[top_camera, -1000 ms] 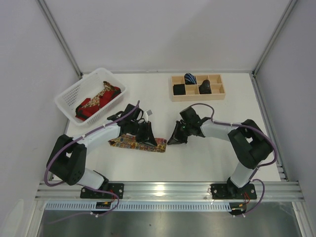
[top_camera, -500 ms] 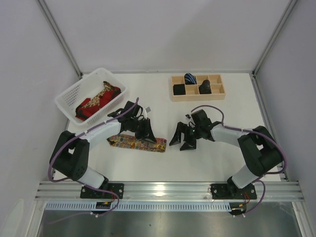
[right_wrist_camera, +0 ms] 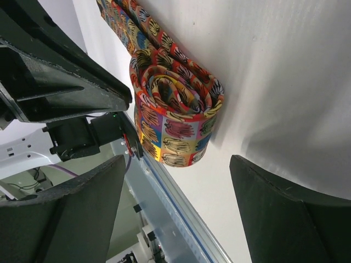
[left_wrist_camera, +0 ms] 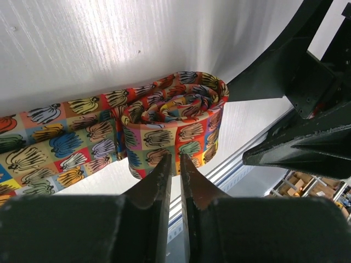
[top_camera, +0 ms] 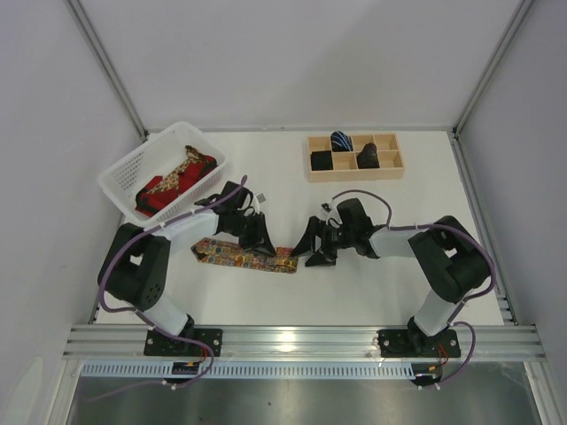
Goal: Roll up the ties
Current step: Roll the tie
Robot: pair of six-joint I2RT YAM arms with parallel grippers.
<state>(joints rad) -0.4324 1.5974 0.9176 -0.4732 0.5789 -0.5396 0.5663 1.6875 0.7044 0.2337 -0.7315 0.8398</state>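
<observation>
- The right gripper (top_camera: 312, 250), shut a second ago, now has its fingers spread wide beside the small roll (right_wrist_camera: 175, 109) at the right end of the floral tie (top_camera: 235, 254), mid-table.
- The left gripper (left_wrist_camera: 175, 160) shows a mere slit at the roll; whether it nips fabric we cannot tell.
- Far left, the white basket (top_camera: 120, 168) holds loose ties.
- Far right, the wooden tray (top_camera: 353, 176) holds three rolls.

Patterned tie (top_camera: 221, 252) x1; basket (top_camera: 133, 158) x1 w/ approx 2 ties (top_camera: 173, 181); tray (top_camera: 354, 177) x1 w/ 3 rolled ties (top_camera: 341, 140).
</observation>
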